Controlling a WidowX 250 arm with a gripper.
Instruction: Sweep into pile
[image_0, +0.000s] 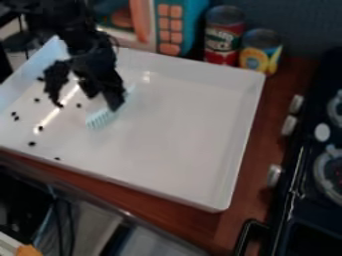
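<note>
My fingers (113, 99) are clamped on the brush (101, 119). Black bits (31, 144) lie view-left of its head, scattered on the tray (180, 125).

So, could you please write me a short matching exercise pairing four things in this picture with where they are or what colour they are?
Things
1. Black bits
2. Stove
3. Brush
4. Taller can

Places and colours
A. Behind the tray, next to the toy microwave
B. Pale blue bristles
C. Scattered over the tray's left part, as viewed
D. Along the view's right edge

Right pairs: 1-C, 2-D, 3-B, 4-A
</note>
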